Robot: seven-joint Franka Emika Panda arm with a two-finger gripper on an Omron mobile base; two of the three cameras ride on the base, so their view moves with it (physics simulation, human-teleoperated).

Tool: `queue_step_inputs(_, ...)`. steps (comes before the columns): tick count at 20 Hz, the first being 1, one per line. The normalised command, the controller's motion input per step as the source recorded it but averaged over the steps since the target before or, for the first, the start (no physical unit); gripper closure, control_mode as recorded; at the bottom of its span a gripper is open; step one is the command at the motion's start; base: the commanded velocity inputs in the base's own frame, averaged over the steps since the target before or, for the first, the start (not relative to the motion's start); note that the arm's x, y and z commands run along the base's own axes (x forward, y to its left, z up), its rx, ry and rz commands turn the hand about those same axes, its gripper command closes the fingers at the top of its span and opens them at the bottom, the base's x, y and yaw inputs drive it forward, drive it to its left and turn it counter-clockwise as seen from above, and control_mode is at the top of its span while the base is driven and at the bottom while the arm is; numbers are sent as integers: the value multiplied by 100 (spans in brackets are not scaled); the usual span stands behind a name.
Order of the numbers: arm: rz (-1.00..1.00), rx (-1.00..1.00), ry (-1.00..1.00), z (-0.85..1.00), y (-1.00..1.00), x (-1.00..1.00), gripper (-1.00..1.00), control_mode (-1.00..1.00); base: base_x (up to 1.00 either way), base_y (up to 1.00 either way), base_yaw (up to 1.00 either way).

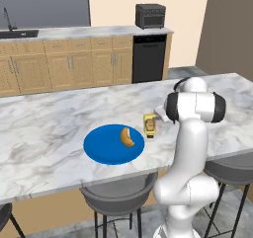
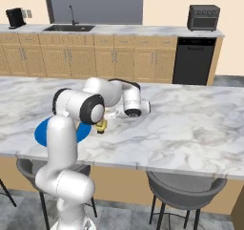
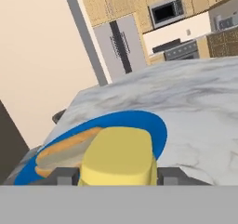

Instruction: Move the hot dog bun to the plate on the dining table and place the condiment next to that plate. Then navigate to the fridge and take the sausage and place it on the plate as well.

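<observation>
The hot dog bun (image 1: 127, 136) lies on the right part of the blue plate (image 1: 106, 145) on the marble dining table (image 1: 49, 123). The yellow condiment (image 1: 149, 125) stands upside down just off the plate's right rim, its cap at or just above the marble. In the hand view my gripper (image 3: 116, 175) is shut on the condiment (image 3: 118, 155), a dark fingertip (image 3: 65, 175) pressing each side, with the plate (image 3: 158, 130) and bun (image 3: 65, 148) right behind. From the right base view the bottle (image 2: 101, 126) hangs under my hand beside the plate (image 2: 42, 132). The sausage is out of view.
Grey stools (image 1: 118, 195) are tucked under the table's near edge. Wooden cabinets (image 1: 64, 66), a black dishwasher (image 1: 148, 58), a toaster oven (image 1: 150, 16) and a sink (image 2: 69, 27) line the far wall. A tall grey fridge (image 3: 118, 46) stands far off in the hand view.
</observation>
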Motion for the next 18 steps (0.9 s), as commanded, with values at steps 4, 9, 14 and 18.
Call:
queue_step_inputs(4,0,0,-23,-15,18,-80,100,-100,0,0,0)
queue_step_inputs(9,0,0,-20,-23,19,-50,-100,-100,0,0,0)
queue_step_inputs(14,0,0,-16,-3,1,-10,-100,-100,0,0,0)
queue_step_inputs(18,0,0,-9,5,0,2,-100,-100,0,0,0)
